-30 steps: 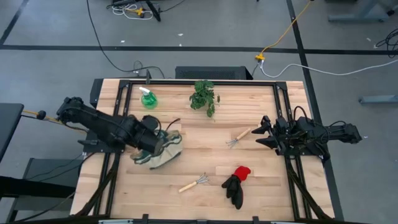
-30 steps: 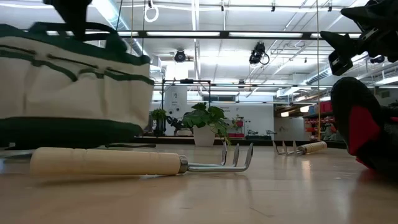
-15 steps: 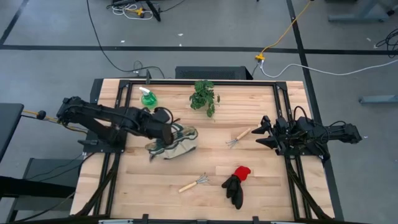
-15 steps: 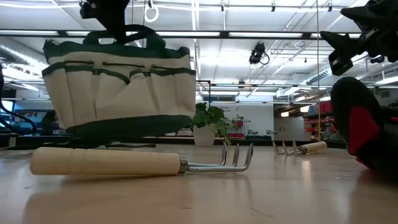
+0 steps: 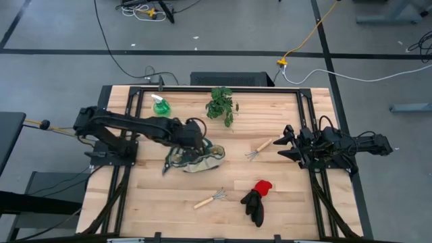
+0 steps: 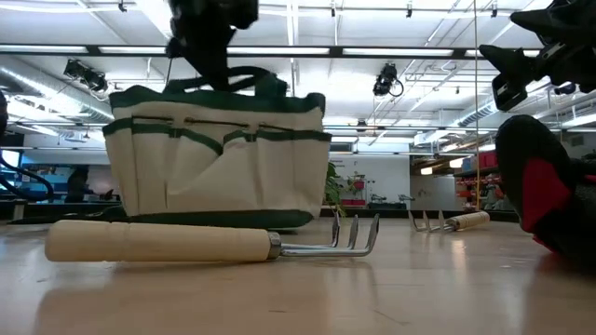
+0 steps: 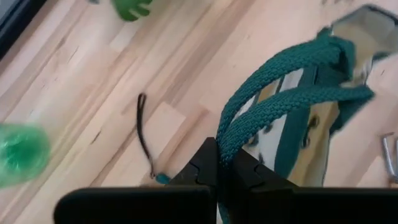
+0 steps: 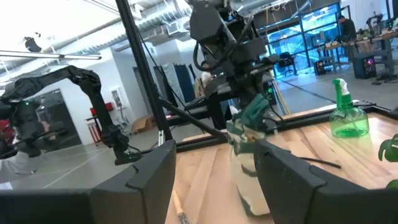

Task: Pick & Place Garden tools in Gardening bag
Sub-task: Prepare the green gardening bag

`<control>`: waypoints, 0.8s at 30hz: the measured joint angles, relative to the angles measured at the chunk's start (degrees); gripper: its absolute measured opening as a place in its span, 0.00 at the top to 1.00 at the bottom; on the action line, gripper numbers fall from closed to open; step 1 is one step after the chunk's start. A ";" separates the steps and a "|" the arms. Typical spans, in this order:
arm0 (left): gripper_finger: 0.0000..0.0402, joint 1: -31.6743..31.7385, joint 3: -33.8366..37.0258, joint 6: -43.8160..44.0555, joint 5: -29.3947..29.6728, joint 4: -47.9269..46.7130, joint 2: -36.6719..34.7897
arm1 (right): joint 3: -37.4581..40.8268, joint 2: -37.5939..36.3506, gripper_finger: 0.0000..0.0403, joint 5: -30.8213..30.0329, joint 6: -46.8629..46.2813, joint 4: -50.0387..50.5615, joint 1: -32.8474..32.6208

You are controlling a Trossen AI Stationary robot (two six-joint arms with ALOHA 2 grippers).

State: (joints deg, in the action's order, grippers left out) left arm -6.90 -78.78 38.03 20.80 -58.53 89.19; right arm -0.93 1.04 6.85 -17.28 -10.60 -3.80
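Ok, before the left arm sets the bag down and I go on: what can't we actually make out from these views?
- Inside of the gardening bag: hidden in the high view by the left gripper and the green handles; contents unknown.
- Pruning shears: not identifiable in any view.
- Gloves: cut off by the low view's right edge.
- Bag bottom: whether it touches the table, the near rake hides in the low view.

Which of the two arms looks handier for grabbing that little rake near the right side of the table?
Probably the right. Its open gripper waits just beside that hand rake, while the left gripper is shut on the gardening bag handles mid-table.
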 joint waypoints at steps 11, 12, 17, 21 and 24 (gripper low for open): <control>0.98 3.27 -0.02 -7.77 -2.20 14.81 0.96 | 0.00 0.00 0.45 -2.20 1.75 -0.47 -0.01; 0.98 3.52 -0.02 -7.88 -2.20 14.68 0.96 | -0.01 0.00 0.45 -2.48 1.76 -0.47 0.00; 0.98 4.23 -0.02 -8.39 -2.19 16.35 1.44 | 0.00 0.00 0.45 -4.87 1.81 -0.48 -0.02; 0.98 4.25 -0.07 -10.77 -3.46 20.73 2.82 | -0.01 0.00 0.45 -7.26 1.65 -0.53 0.00; 0.98 4.25 -0.03 -11.72 -4.22 21.58 3.95 | 0.00 0.00 0.45 -8.98 1.38 -0.66 0.00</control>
State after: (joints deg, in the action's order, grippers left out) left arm -2.66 -78.82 26.31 16.58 -36.95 93.14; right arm -0.93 1.04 -2.13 -15.90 -11.27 -3.79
